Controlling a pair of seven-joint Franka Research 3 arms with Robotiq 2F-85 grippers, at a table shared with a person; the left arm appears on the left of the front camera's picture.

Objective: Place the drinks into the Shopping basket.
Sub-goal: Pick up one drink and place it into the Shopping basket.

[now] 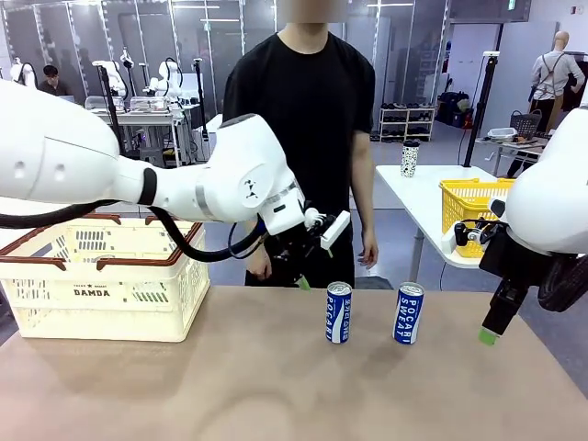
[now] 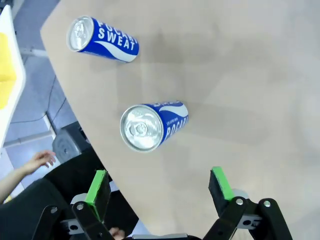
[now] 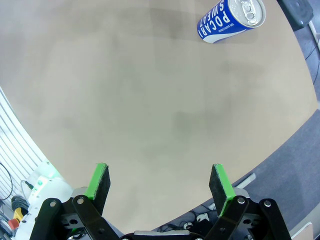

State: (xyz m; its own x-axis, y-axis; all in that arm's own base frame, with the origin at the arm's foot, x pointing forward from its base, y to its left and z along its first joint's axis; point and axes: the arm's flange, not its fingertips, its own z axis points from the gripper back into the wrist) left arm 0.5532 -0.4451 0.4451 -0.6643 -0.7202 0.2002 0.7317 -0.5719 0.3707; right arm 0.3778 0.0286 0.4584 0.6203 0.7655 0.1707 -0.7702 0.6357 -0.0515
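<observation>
Left fingers (image 2: pixel 97 187) spread wide, blue can (image 2: pixel 152 127) just beyond them.

- Shopping basket (image 1: pixel 101 276) on table (image 1: pixel 276 386), left.
- Left can (image 1: pixel 339 312) and right can (image 1: pixel 409 313) stand side by side, right of centre.
- Left gripper (image 1: pixel 315 268) apparently behind left can.

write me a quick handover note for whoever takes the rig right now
Left gripper: open, empty, hovering near the left can.
Right gripper: open, empty, by the table's right edge, to the right of the right can.
Both blue-and-white cans stand upright on the table; the Shopping basket sits at its left end.
Done: nothing with these two cans; the basket's inside can't be judged.
Left: grip each can and set it in the basket.
</observation>
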